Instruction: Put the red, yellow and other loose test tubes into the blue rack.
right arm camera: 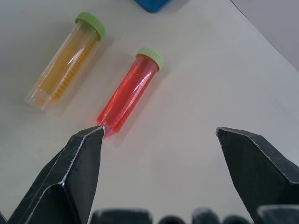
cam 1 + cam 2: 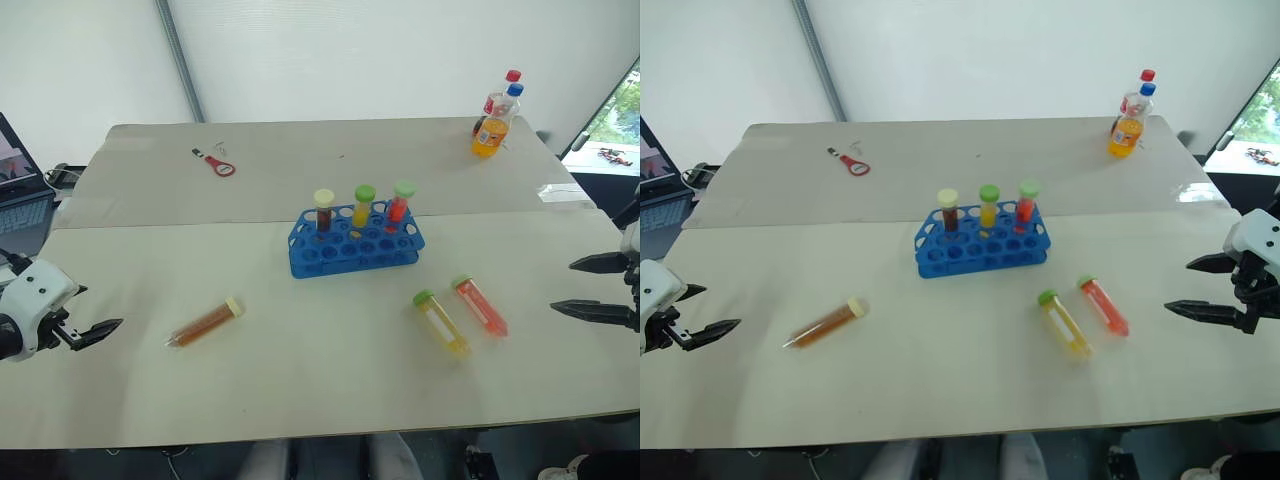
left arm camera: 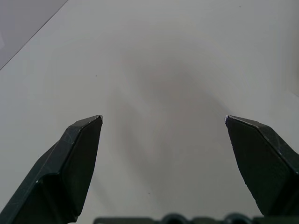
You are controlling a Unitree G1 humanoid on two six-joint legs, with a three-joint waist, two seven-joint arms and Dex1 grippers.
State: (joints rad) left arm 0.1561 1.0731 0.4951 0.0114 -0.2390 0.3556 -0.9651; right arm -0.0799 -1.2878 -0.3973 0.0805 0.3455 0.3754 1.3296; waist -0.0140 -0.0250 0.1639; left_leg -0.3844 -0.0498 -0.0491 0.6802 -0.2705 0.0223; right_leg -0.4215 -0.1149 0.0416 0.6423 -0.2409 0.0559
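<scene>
Big pale table (image 2: 300,380), white wall behind. Right gripper (image 2: 590,287) spread wide, empty, hanging right of blue rack (image 2: 355,243). Left gripper (image 3: 163,122) gaping too, far left of rack. Red tube (image 2: 480,305) and yellow tube (image 2: 441,323) lying side by side right-front of rack, brownish tube (image 2: 205,323) left-front. Rack already holds three tubes upright.

Each wrist was a rounded white housing. The left gripper (image 2: 88,332) and right gripper (image 2: 1200,287) each carried two matte black fingers (image 1: 77,177), broad, flat-faced and tapering to pointed tips with pale scuffed edges.
</scene>
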